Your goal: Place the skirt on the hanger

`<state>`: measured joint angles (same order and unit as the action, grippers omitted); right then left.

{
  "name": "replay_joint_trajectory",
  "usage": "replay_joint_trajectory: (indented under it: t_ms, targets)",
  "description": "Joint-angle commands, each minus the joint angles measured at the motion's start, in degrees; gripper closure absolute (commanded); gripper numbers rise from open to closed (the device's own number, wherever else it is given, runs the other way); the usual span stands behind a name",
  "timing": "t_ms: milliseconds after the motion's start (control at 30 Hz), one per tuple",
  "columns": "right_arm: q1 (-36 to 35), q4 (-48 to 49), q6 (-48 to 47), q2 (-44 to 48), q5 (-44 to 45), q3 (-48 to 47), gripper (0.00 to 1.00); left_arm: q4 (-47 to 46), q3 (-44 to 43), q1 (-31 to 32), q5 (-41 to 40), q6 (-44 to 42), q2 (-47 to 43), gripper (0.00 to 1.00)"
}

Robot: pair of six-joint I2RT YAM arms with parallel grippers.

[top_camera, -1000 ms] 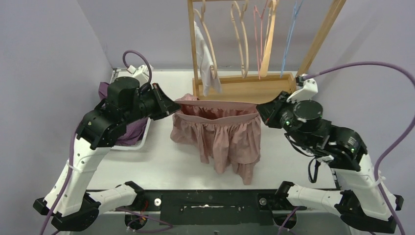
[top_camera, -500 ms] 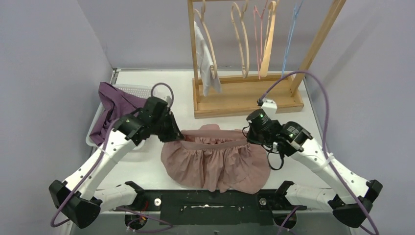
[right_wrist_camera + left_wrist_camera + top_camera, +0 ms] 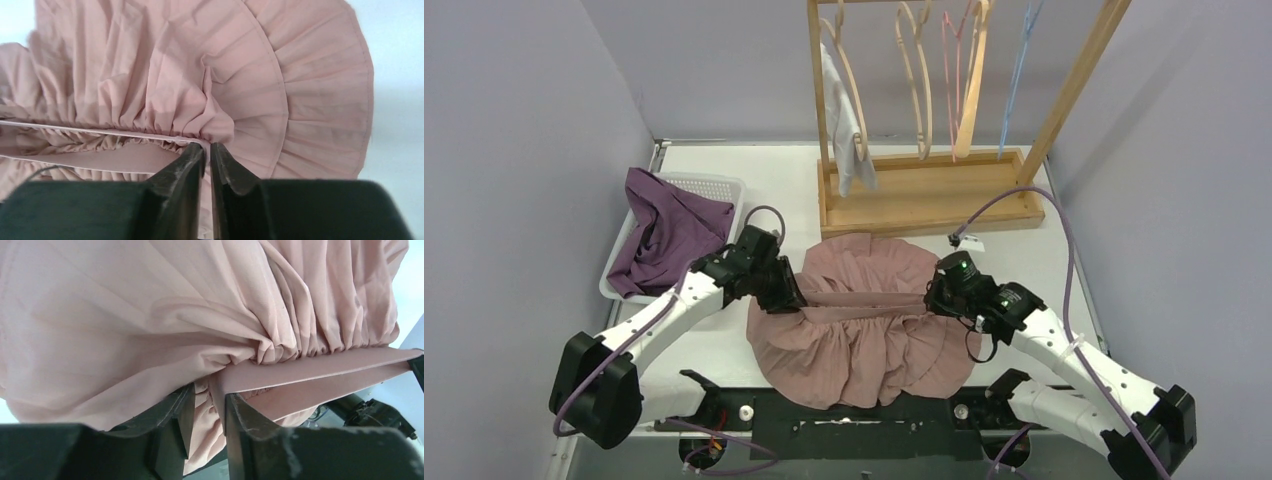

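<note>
The pink skirt (image 3: 864, 335) lies spread on the table, its waistband (image 3: 864, 296) stretched flat between both grippers. My left gripper (image 3: 790, 298) is at the waistband's left end; in the left wrist view its jaws (image 3: 209, 395) stand slightly apart, with the waistband (image 3: 320, 371) and gathered cloth loose in the gap. My right gripper (image 3: 932, 296) is shut on the waistband's right end, the fingers (image 3: 206, 147) pinching the seam of the skirt (image 3: 300, 100). Several hangers (image 3: 921, 80) hang on the wooden rack (image 3: 924, 195) behind the skirt.
A white garment (image 3: 839, 125) hangs on the rack's leftmost hanger. A purple cloth (image 3: 669, 228) drapes over a white basket (image 3: 716, 184) at the left. The skirt's hem reaches the table's near edge, by the arm bases.
Both arms came down and toward the near edge, and the skirt went from hanging between them to lying spread on the table. The left jaws have parted.
</note>
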<state>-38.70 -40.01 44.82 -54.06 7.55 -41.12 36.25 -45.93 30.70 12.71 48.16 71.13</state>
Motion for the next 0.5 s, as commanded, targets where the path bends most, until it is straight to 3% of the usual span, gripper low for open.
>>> replay_joint_trajectory:
  t_ms: [0,133,200,333,467]
  targets:
    - [1.2,0.2,-2.7,3.7,4.1,-5.1,0.8,-0.9,-3.0,-3.1,-0.2,-3.2,-4.1,0.68]
    - [1.2,-4.7,-5.7,6.2,3.6,-11.0,0.55,0.4,-5.1,-5.9,2.1,-7.0,-8.1,0.59]
    - [1.3,-5.1,-7.6,8.7,2.7,-13.3,0.5,1.3,-6.7,-7.3,1.8,-9.6,-9.6,0.58]
    - [1.3,-4.6,-12.1,12.2,1.9,-19.5,0.48,0.3,-9.1,-8.8,0.6,-12.6,-12.6,0.53]
    - [1.3,-4.0,-14.8,11.8,6.3,-29.9,0.58,-2.4,-11.6,-9.0,1.1,-13.2,-14.0,0.53]
